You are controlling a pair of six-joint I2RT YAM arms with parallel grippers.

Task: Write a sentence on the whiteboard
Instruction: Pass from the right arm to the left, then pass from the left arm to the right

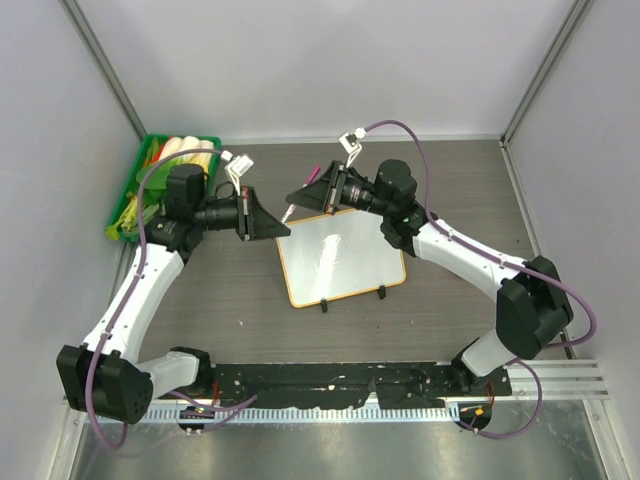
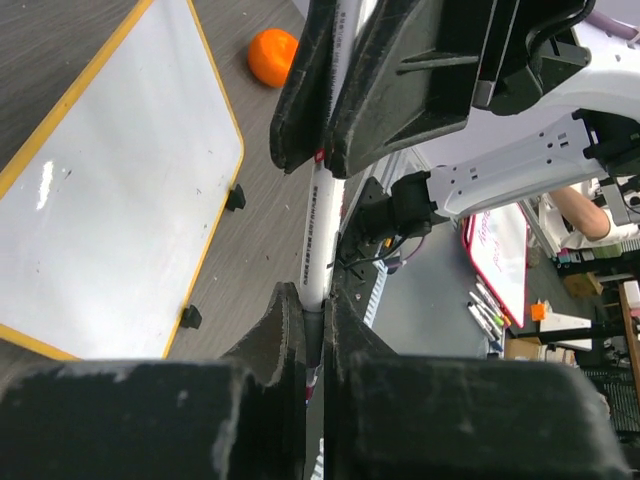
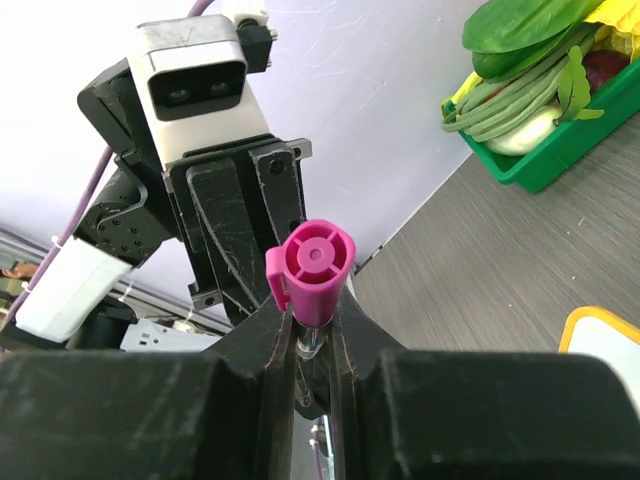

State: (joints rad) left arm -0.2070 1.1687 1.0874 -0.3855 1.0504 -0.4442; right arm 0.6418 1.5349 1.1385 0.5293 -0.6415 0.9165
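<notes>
Left tool (image 2: pixel 318 318) was clamped shut on the white barrel of the marker (image 2: pixel 318 230). The right tool (image 3: pixel 312 325) was pinched tight on the same marker at the end with the magenta cap (image 3: pixel 318 262). The two tools sat nose to nose high above the far left corner of the whiteboard (image 1: pixel 345 255).

My guess on handling: the marker's light and stiff, but that smooth plastic barrel could easily twist or slide in the pads. I'd hold it mid-barrel, leaving enough of the nib end free to reach the board. The cap probably needs a straight pull, since any sideways yank could lever the barrel loose.

The whiteboard lay flat on the desk (image 1: pixel 230 290), in front of both arms, yellow frame all round. I couldn't see any writing on it, just a few specks. It looked thin and light, so I'd expect it to skate if the nib pushed hard, so light pressure.

Counts:
- two tools
- one marker
- one cap
- one whiteboard, with two black clip feet (image 2: pixel 235 197) on its near edge
- one small orange ball-ish thing (image 2: pixel 272 55) off past the board
- one green basket (image 3: pixel 570 145) of veg at the far left, well apart from the board
</notes>
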